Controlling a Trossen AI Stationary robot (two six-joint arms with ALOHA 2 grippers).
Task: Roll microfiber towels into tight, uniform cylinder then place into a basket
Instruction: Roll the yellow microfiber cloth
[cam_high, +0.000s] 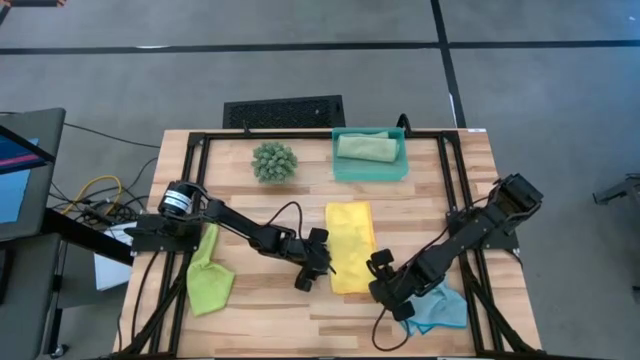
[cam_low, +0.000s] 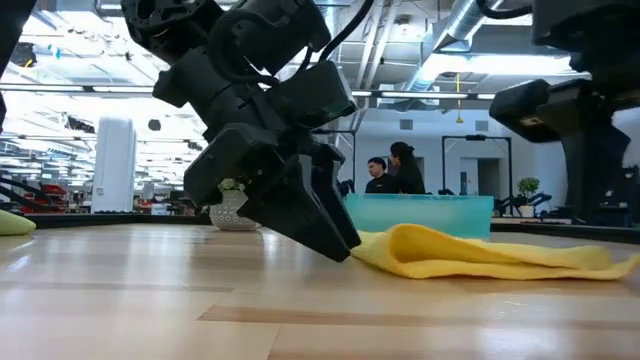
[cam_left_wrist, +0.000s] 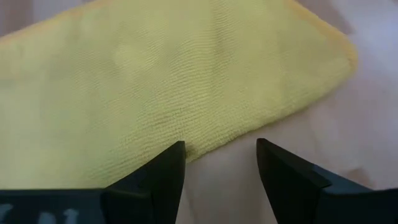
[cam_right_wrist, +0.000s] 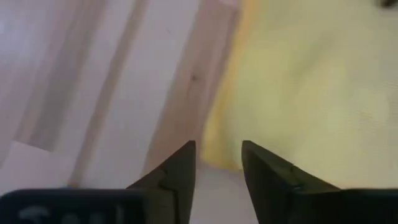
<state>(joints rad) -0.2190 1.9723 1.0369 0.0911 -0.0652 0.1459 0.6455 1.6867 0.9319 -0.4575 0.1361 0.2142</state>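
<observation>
A yellow towel lies mostly flat in the middle of the table, with a low hump near its near left end. My left gripper is open, slanting down at the towel's near left edge. My right gripper is open over the towel's near right edge; nothing sits between its fingers. A lime green towel lies crumpled at the left. A light blue towel lies under my right arm. The teal basket at the back holds a rolled sage green towel. My left gripper has one fingertip right at the yellow towel's near left edge, low at the table. I cannot tell whether it touches the cloth. The other finger stands over bare wood.
A round spiky green plant ball stands left of the basket. A black slotted grille lies beyond the table's far edge. People show in the room behind in the low view. Bare wood lies between the yellow and lime green towels.
</observation>
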